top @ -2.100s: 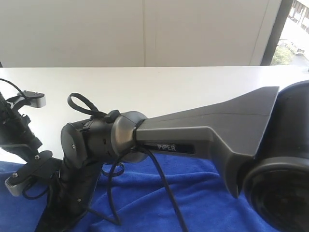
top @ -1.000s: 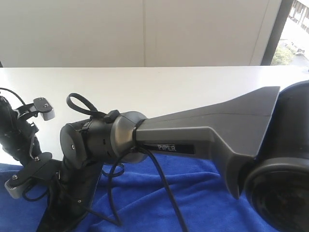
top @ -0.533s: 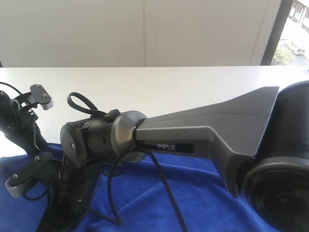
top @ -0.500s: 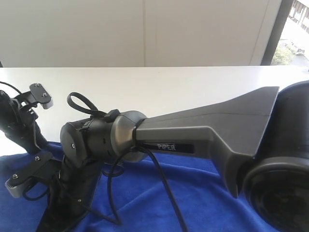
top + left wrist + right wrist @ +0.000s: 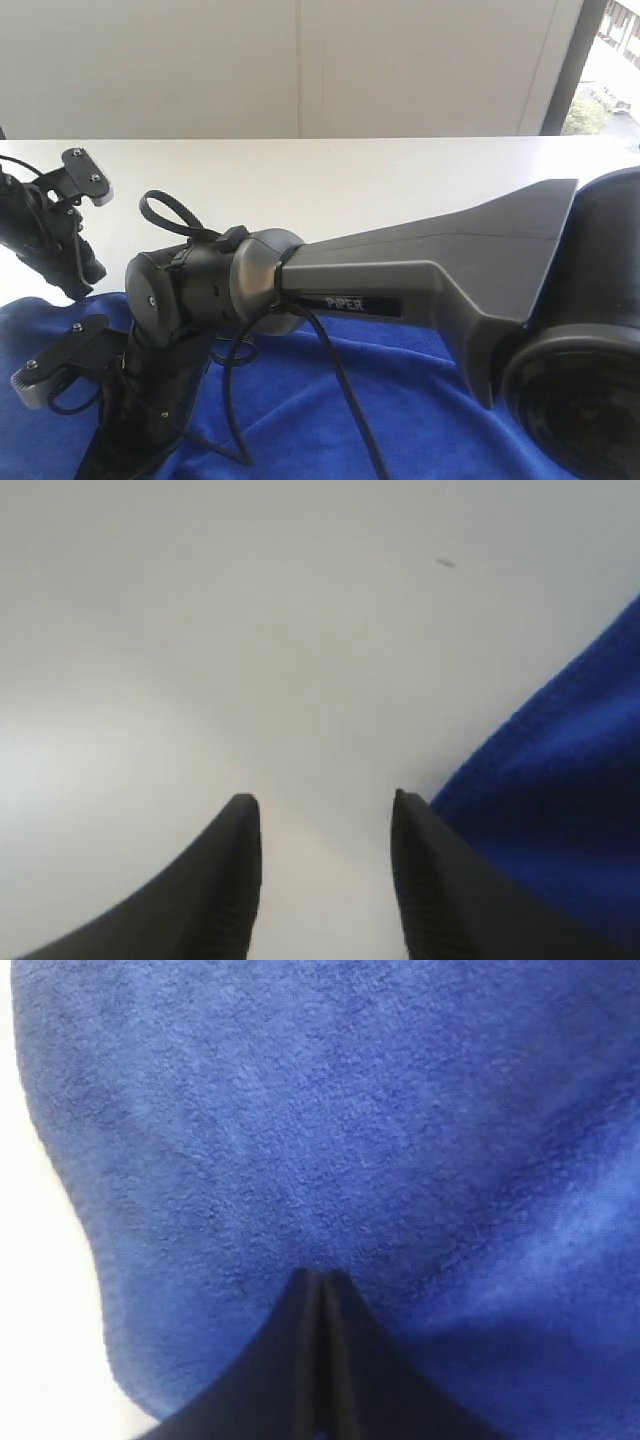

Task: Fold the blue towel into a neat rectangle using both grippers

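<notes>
The blue towel (image 5: 400, 400) lies spread over the near part of the white table (image 5: 350, 180). My left gripper (image 5: 322, 800) stands open above bare table, with the towel's edge (image 5: 560, 810) just beside one finger and nothing between the jaws. In the exterior view the left gripper (image 5: 80, 275) hangs at the towel's far left corner. My right gripper (image 5: 318, 1278) is shut, its tips down on the towel's plush surface (image 5: 350, 1110) near a rounded edge. No cloth shows between its jaws. In the exterior view its jaws are below the frame.
The right arm (image 5: 400, 270) crosses the exterior view from right to lower left and hides much of the towel. Loose black cables (image 5: 240, 400) hang from its wrist. A white wall (image 5: 300, 60) stands behind the table, and a window (image 5: 610, 60) at the far right.
My left gripper carried the towel's left edge away from the near side, then opened and let it go. The right arm has not moved.
</notes>
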You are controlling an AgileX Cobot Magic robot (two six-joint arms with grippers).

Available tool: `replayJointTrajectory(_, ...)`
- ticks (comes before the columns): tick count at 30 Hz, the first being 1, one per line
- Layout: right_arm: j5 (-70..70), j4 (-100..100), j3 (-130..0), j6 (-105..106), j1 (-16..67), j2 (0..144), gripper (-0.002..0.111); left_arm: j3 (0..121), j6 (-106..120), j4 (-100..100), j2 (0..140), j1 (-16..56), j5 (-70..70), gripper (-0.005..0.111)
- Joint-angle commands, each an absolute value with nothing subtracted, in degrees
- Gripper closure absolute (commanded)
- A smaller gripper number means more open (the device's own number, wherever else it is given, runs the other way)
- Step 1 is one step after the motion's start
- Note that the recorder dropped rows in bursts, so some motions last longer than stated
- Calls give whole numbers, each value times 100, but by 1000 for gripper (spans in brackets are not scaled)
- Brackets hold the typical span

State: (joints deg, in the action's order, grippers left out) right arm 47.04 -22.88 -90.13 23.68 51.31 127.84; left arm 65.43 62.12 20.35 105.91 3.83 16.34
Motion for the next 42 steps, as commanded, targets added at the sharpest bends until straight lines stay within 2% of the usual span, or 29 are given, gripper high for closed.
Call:
replayJointTrajectory(1, 5067, -2009, -8853, 2418, 5155, 13155, 108, 6539, 6144, 1789, 10085, 408, 1798, 68)
replayJointTrajectory(5, 5067, -2072, -8853, 2418, 5155, 13155, 108, 6539, 6129, 1641, 9703, 408, 2665, 70)
replayJointTrajectory(7, 5067, -2072, -8853, 2418, 5155, 13155, 108, 6539, 6129, 1445, 9594, 408, 3233, 77)
replayJointTrajectory(8, 5067, -2072, -8853, 2418, 5155, 13155, 108, 6539, 6091, 1403, 9538, 408, 3526, 82)
replayJointTrajectory(9, 5067, -2082, -8853, 2418, 5155, 13155, 108, 6539, 5748, 1211, 9527, 380, 4082, 95)
replayJointTrajectory(11, 5067, -2082, -8853, 2418, 5155, 13155, 108, 6503, 5111, 742, 9602, 281, 4584, 107)
replayJointTrajectory(14, 5067, -2082, -8853, 2428, 5155, 13155, 108, 6341, 4796, 448, 9735, 189, 4599, 107)
replayJointTrajectory(25, 5104, -2095, -8853, 2428, 5155, 13155, 108, 6068, 4553, -433, 10454, 183, 2391, 107)
replayJointTrajectory(33, 5009, -2095, -8853, 2439, 5155, 13155, 108, 6068, 3342, -1253, 10762, 183, 2120, 107)
replayJointTrajectory(42, 4711, -1175, -8853, 1987, 4709, 11689, 108, 6068, 3187, -1267, 10094, 183, 2165, 107)
